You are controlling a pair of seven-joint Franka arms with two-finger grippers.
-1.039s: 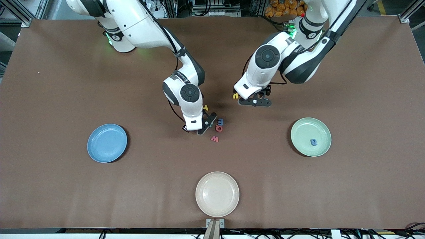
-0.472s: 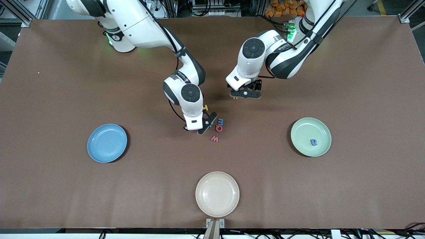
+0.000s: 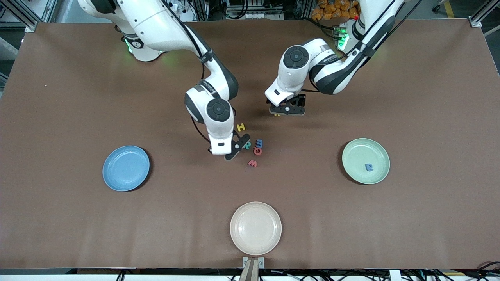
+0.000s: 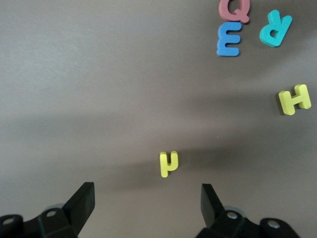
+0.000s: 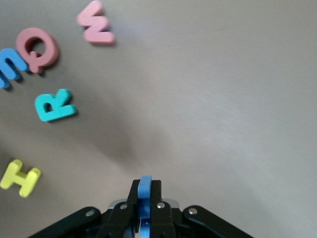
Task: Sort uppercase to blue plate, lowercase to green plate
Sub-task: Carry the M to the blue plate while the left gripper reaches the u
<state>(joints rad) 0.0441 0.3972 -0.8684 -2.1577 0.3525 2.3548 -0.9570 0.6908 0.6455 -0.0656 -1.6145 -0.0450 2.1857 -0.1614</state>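
My right gripper pinches a blue letter above the table; my left gripper hangs wide open, empty, over the yellow letter.

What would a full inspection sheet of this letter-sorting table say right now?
Surface: brown table, flat.
Job's things: blue plate holds no letter; green plate holds blue a; yellow H, teal R, blue m, red Q, red w clustered mid-table.
Clutter: cream plate, nearest the camera.
Grippers: left tool open over yellow lowercase letter; right tool shut on blue letter, beside teal R.
Cables: black cable along an arm.
Surroundings: metal frame.
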